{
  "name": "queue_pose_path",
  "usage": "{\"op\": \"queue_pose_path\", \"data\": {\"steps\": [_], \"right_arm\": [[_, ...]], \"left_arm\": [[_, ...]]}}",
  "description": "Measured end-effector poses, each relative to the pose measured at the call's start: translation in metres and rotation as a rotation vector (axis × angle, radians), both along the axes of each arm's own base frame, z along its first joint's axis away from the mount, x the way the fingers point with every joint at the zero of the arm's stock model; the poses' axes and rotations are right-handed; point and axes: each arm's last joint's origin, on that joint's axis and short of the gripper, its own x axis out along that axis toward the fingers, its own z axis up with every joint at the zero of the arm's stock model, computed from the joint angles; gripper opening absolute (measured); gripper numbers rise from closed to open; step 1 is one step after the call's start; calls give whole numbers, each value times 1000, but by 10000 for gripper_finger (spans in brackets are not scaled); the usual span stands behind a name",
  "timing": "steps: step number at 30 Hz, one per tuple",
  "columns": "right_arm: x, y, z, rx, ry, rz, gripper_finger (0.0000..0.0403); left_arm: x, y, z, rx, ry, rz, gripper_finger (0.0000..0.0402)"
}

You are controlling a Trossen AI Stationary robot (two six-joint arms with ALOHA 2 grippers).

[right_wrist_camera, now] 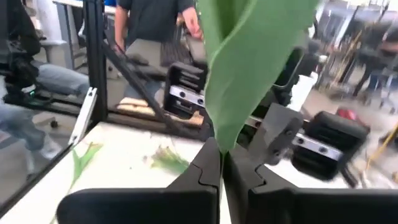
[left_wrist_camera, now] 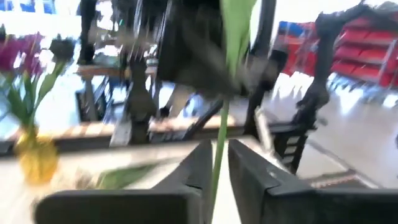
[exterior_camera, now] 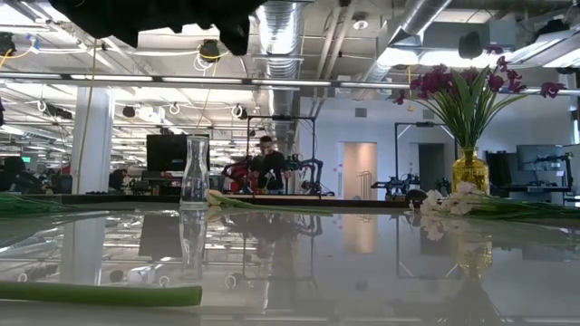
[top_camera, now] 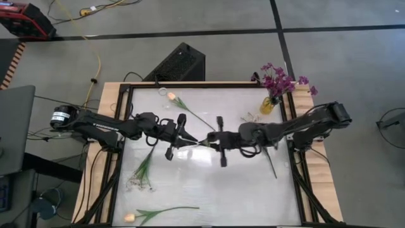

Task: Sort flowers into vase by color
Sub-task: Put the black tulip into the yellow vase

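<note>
Above the table's middle my two grippers face each other, almost touching, with a green flower stem between them. My right gripper is shut on the flower's broad green leaf. My left gripper stands narrowly open, and the thin stem runs through its gap. The blossom's colour does not show. A yellow vase with purple flowers stands at the far right corner. A clear glass vase stands at the far left. My left gripper has the stem in the narrow gap between its fingers, close to one finger. Whether the stem touches it, I cannot tell. My right gripper pinches the base of the leaf between its two fingers, coming level from the table's right. The leaf rises above the fingers, and the flower is clear of the table.
A peach tulip lies at the far left, a white sprig left of centre, and another tulip at the near edge. White sprigs lie by the yellow vase. A dark stem lies under my right arm. People show beyond the table.
</note>
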Motion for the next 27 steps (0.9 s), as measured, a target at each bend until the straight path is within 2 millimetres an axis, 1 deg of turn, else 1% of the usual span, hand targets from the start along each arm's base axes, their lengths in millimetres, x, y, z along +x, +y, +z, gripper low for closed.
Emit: {"op": "queue_pose_path", "data": {"steps": [4,7,10,13,16,18,22,27], "right_arm": [[-33,2,13,33,130,-52,34],[-66,6,20,68,247,-129,28],[-99,8,26,142,315,-198,28],[-126,7,31,216,343,-259,33],[-148,2,39,253,307,-330,32],[-161,-3,51,245,251,-380,29],[-181,-17,84,170,60,-501,29],[-193,-39,130,30,-184,-609,29]], "left_arm": [[0,3,-12,28,124,93,89],[0,4,-21,77,208,141,121],[-1,5,-27,129,264,176,143],[-1,6,-27,170,258,194,155],[-1,6,-26,212,239,196,158],[-1,7,-26,227,235,197,158],[-1,11,-26,223,237,213,158],[-1,17,-26,187,245,237,158]]}}
